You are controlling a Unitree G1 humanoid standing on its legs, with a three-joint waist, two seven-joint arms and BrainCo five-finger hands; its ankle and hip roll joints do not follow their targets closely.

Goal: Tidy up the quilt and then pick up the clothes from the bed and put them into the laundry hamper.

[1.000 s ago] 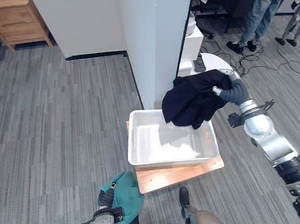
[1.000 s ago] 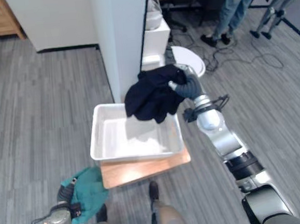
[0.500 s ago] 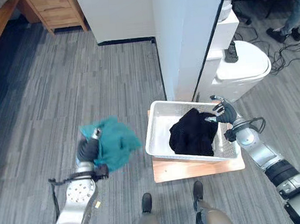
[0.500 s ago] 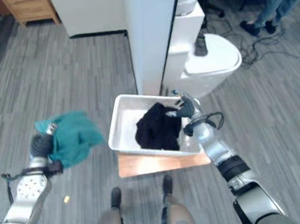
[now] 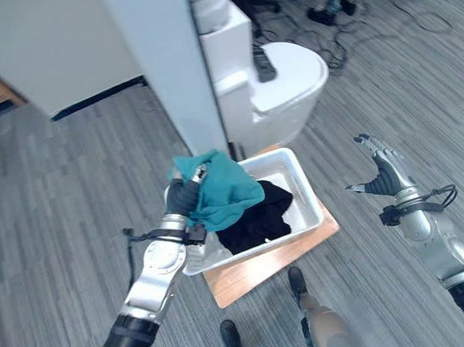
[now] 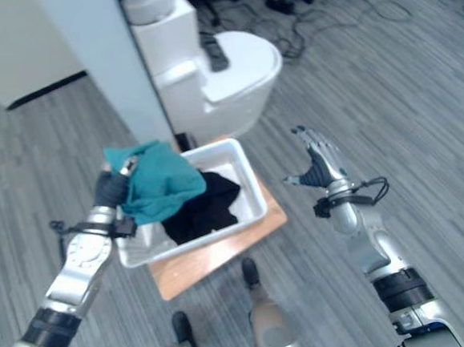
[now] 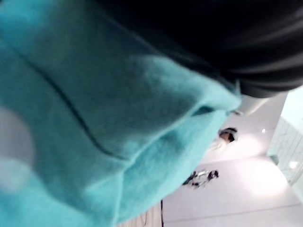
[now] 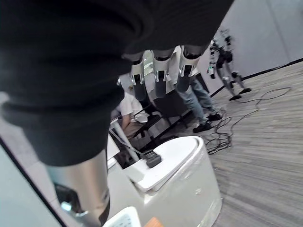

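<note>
The black garment [image 5: 256, 218] lies in the white hamper [image 5: 303, 182], my left hand [image 5: 184, 197] grips the teal garment [image 5: 221, 189] just above it, not yet dropped, and my right hand [image 5: 383, 171] is spread open, well away from it.

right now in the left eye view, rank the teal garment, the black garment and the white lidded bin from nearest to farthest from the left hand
1. Teal garment: clutched in the left hand, over the white tub's left end.
2. Black garment: lying in the tub, just right of the hand.
3. White lidded bin: behind the tub, farthest off.
</note>
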